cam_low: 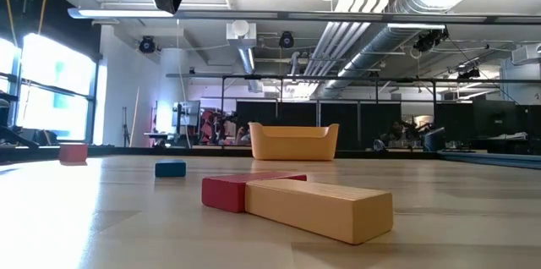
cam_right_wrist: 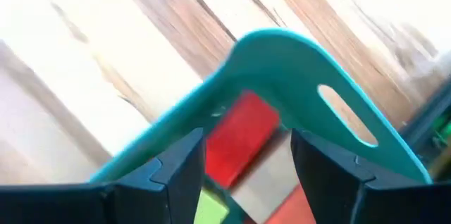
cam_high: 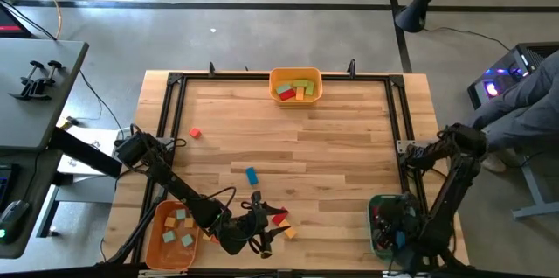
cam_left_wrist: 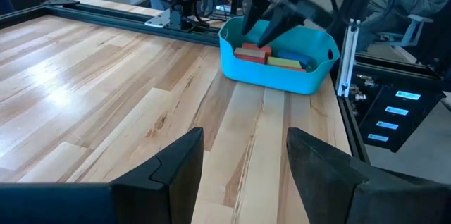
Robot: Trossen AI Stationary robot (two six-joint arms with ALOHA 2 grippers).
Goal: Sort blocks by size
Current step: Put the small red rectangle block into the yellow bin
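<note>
Six blocks lie loose on the wooden table: a red block (cam_high: 279,217) and a tan-orange block (cam_high: 289,232) near the front edge, a blue block (cam_high: 251,175) at mid-table, a small orange-red cube (cam_high: 195,133) at the left and two orange blocks just right of the orange bin. My left gripper (cam_high: 265,229) hovers open just left of the red and tan blocks, with nothing between its fingers (cam_left_wrist: 184,155). My right gripper (cam_right_wrist: 246,146) stands open above the teal bin (cam_high: 384,225) at the front right, pointing down over a red block (cam_right_wrist: 243,136) that lies inside.
An orange bin (cam_high: 155,245) with several blocks sits at the front left. A yellow bin (cam_high: 295,74), at the far edge in the middle, holds red, green and orange blocks. A black frame (cam_high: 262,76) runs round the table. A person sits beyond the right edge (cam_high: 524,103).
</note>
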